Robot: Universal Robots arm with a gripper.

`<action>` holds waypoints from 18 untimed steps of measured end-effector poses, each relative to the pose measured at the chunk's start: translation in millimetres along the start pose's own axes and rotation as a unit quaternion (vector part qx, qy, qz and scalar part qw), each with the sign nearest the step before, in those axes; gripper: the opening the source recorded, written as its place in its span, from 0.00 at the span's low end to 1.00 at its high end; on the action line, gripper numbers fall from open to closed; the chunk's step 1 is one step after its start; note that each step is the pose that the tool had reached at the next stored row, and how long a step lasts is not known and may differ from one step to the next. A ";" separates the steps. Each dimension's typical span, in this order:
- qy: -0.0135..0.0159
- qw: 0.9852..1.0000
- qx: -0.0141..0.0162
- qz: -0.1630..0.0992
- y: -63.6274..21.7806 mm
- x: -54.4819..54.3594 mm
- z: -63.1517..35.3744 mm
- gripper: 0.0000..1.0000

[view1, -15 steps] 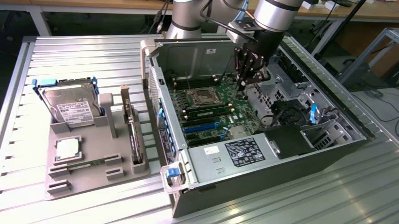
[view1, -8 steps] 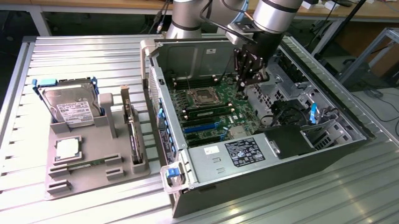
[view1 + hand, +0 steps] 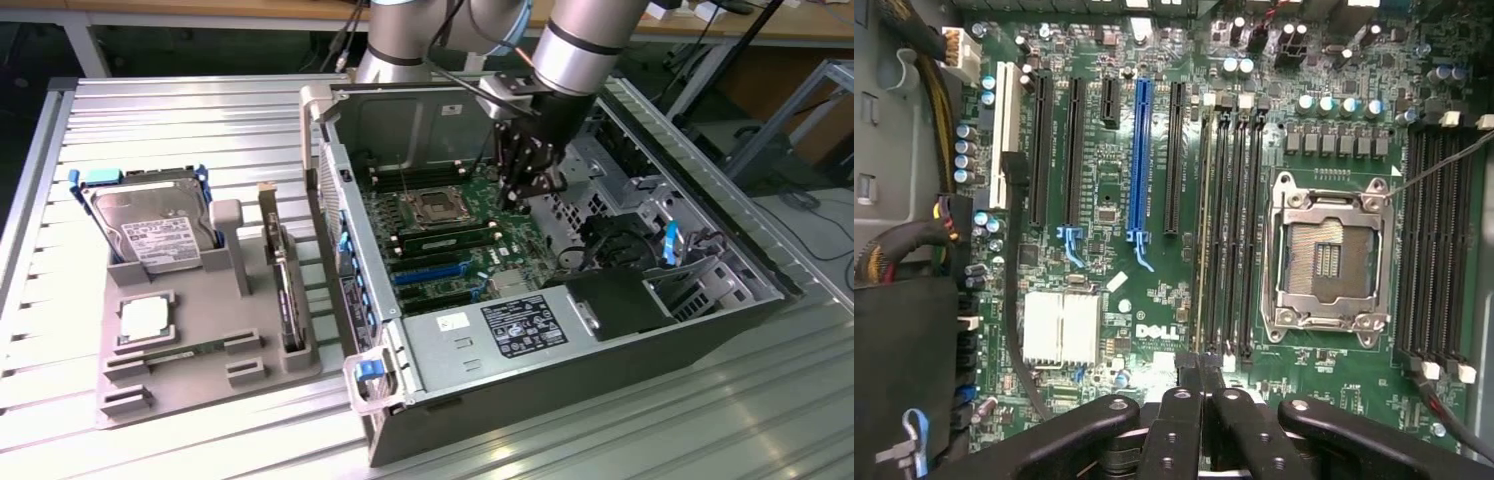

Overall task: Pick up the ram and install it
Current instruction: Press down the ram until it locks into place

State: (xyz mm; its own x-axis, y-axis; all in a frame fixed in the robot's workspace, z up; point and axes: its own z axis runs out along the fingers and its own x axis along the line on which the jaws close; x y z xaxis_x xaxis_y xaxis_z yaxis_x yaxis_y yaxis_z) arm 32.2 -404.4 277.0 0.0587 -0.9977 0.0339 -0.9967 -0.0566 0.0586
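gripper (image 3: 1199, 385) closed, fingertips pressed together with nothing between them, poised just above the end of the memory slots (image 3: 1229, 225) on the motherboard (image 3: 1154, 300). the ram (image 3: 1203, 230) stands seated in the slot nearest the blue expansion slot (image 3: 1141, 165), edge-on. empty processor socket (image 3: 1329, 255) just beside the slots. exterior view: arm reaches down through the open side of the computer case (image 3: 534, 330); case walls close around it, black cables near. further off, on the exterior view's left, the grey holder tray (image 3: 200, 310) with hard drive (image 3: 154, 225), well apart.
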 end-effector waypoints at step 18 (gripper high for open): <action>0.000 1.000 0.000 0.000 5.1 -3.7 36.6 0.11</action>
State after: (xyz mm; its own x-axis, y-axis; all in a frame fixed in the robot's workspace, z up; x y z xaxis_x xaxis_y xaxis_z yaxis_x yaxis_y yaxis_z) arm 24.8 -402.4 240.7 0.0591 -0.9977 0.0333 -0.9966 -0.0571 0.0591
